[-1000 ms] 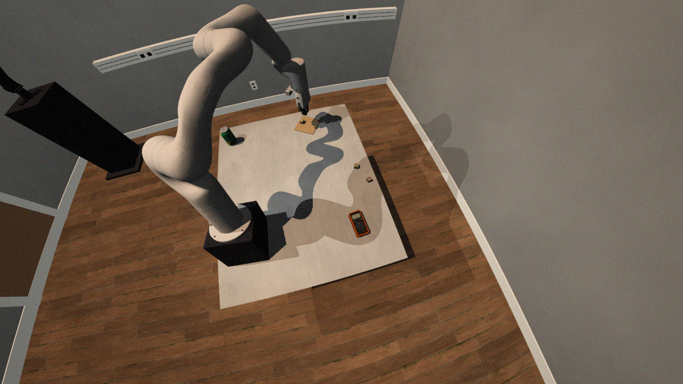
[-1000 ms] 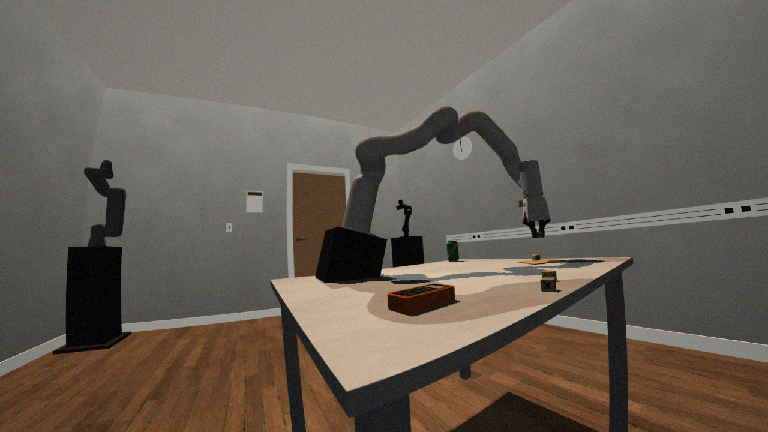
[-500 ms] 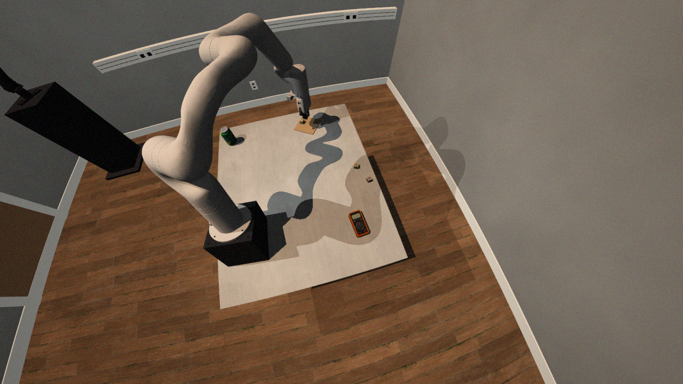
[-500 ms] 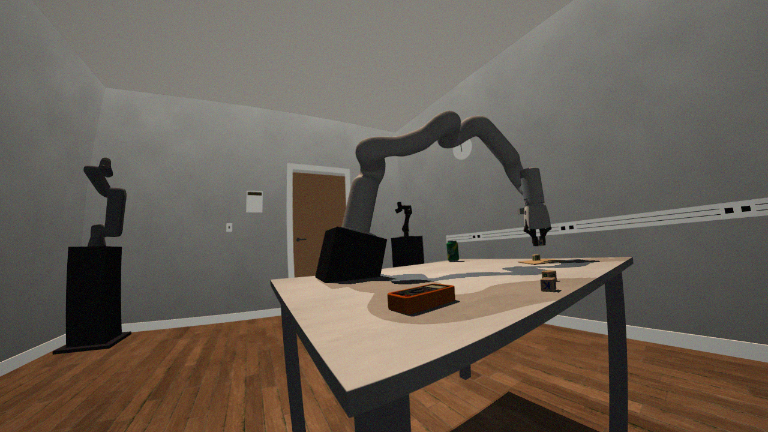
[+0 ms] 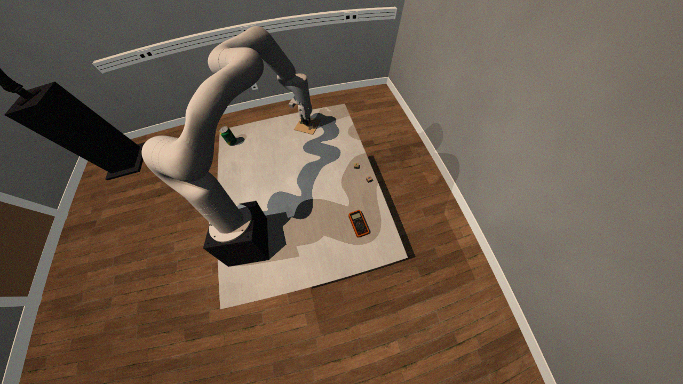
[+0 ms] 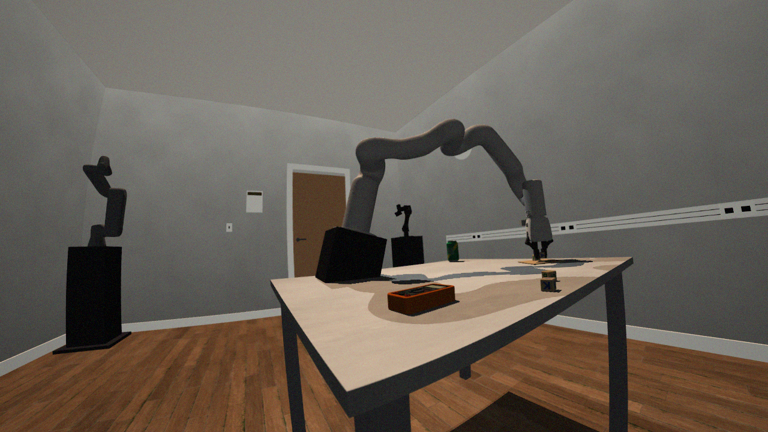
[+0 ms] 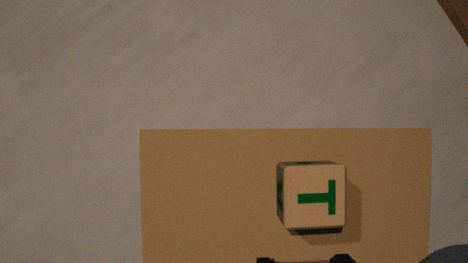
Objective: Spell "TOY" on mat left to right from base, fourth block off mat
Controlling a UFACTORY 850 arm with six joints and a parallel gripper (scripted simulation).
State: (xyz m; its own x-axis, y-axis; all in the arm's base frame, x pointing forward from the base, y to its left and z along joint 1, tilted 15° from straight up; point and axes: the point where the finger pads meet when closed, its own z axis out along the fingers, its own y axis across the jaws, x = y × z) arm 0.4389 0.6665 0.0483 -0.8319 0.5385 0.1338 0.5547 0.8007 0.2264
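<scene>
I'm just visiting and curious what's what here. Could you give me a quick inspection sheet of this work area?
Surface: pale table with a tan mat near its far edge.
Job's things: T block sits on the mat. An X-marked block and a second block stand off the mat, by the table's edge. The fourth block is not in view.
Clutter: green can and orange multimeter, both away from the mat.
Grippers: claw is open and empty, low over the mat beside the T block.
Cables: nothing seen.
Surroundings: wood floor, brown door, another arm on a black pedestal.
</scene>
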